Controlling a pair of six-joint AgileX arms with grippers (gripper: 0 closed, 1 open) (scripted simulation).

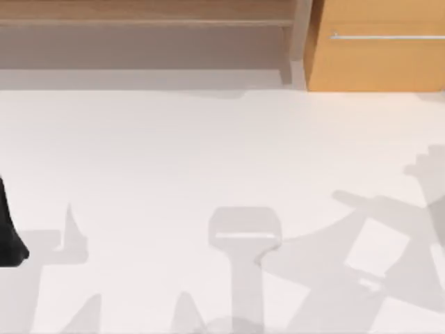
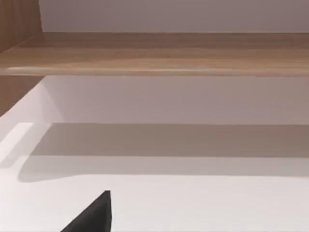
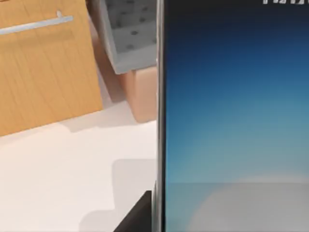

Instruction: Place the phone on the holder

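Close against the right wrist cam you've got the phone [image 3: 231, 116], prob. gripped by the right arm; finger state can't be told, either arm.

The phone [image 3: 236, 121], close against the right wrist camera, has a screen shading from near-black blue through bright mid-blue to a pale greyish-white patch, with a silver edge. Beside that edge sits a black part [image 3: 137, 215], possibly a finger of the right gripper. Beyond the phone stand a honey-orange wood-grain cabinet [image 3: 43, 67] with a silver handle bar [image 3: 36, 25], and a pale grey panel [image 3: 128, 34] dotted with dark specks. The table [image 1: 208, 153] is white with soft grey shadows. Ahead of the left wrist camera runs a tan wood-grain shelf [image 2: 159, 53].
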